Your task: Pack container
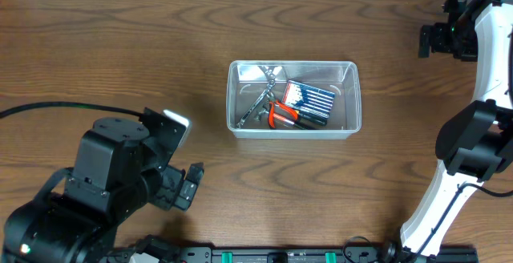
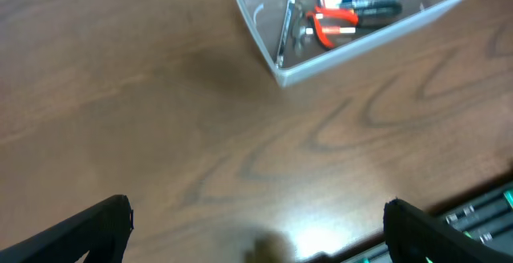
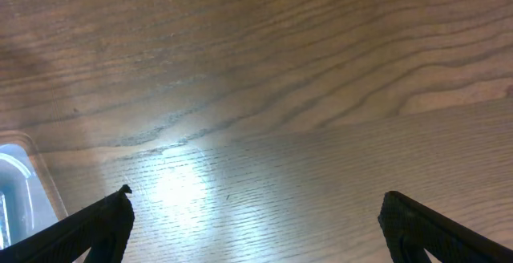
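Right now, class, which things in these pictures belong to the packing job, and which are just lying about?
Job: clear container; inside it, red-handled tool, silver metal tool, blue-and-white pack.
Lying about: only the black rail at the near edge of the table.

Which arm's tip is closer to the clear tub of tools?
Left, slightly, judging from overhead. The left gripper sits off the container's near-left corner; the right gripper is beyond its far-right corner.

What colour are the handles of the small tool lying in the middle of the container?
Red-orange handles; the left wrist view shows them best.
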You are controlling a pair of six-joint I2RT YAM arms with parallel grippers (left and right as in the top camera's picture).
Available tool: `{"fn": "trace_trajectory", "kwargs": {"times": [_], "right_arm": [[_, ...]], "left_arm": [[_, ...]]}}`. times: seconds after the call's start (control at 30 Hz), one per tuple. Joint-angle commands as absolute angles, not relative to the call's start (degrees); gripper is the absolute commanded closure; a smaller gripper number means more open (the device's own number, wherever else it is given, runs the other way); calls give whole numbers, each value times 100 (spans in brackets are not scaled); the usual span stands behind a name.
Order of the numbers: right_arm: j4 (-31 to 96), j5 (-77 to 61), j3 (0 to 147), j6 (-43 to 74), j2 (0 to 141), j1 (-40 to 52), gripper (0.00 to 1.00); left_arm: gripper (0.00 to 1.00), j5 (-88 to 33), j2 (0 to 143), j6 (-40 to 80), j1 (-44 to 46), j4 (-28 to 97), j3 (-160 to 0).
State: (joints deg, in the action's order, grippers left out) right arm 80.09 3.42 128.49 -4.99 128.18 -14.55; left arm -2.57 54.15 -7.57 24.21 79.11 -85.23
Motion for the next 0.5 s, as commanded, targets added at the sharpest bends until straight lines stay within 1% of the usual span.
{"fn": "trace_trajectory", "kwargs": {"times": [0.0, 0.13, 0.47], "right_arm": [[8012, 318, 12831, -432, 12680, -1428, 1], [8012, 318, 12831, -432, 12680, -1428, 1], [8012, 318, 12831, -432, 12680, -1428, 1]], "left_arm": [[2, -266, 5192, -873, 2265, 7411, -8128], [2, -580, 4248, -875, 1691, 6160, -7074], [2, -683, 2008, -1131, 333, 3918, -4206]]}}
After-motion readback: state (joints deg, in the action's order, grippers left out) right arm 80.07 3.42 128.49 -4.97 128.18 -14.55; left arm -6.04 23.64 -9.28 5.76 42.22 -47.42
